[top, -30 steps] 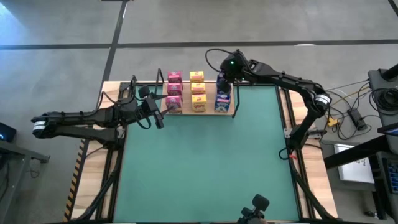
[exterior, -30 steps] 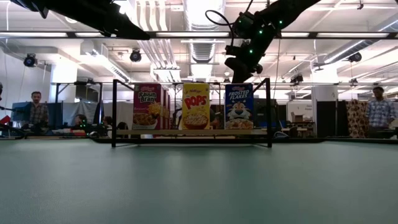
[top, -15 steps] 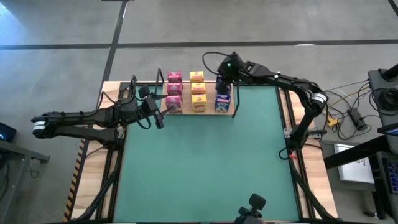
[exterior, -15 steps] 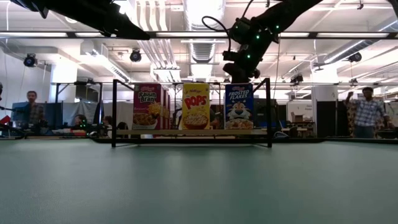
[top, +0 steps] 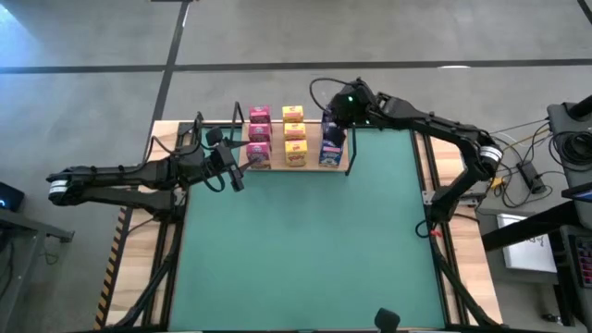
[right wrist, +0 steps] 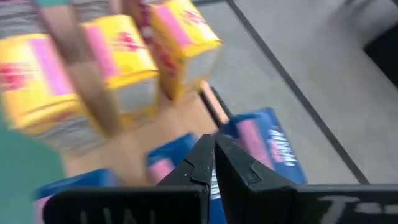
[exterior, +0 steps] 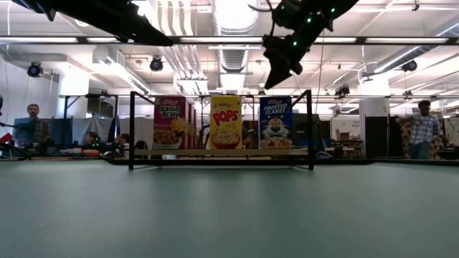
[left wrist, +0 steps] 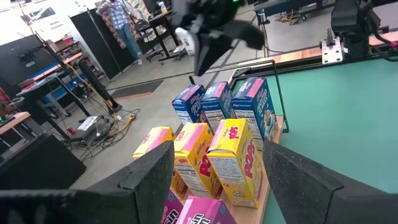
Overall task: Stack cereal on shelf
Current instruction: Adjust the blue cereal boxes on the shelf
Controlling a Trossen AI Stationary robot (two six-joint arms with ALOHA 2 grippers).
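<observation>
Boxes of cereal (top: 294,137) stand in three rows on the shelf (top: 277,166) at the table's far edge: pink, yellow, blue. Above the blue row, the right gripper (exterior: 272,77) hangs pinched tight, empty. The left gripper (top: 238,178) waits beside the shelf, fingers spread, holding nothing.

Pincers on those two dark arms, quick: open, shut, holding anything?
Left pincer: open, empty, beside the light-wood shelf board.
Right pincer: shut, empty, above the small blue cereal boxes.
</observation>
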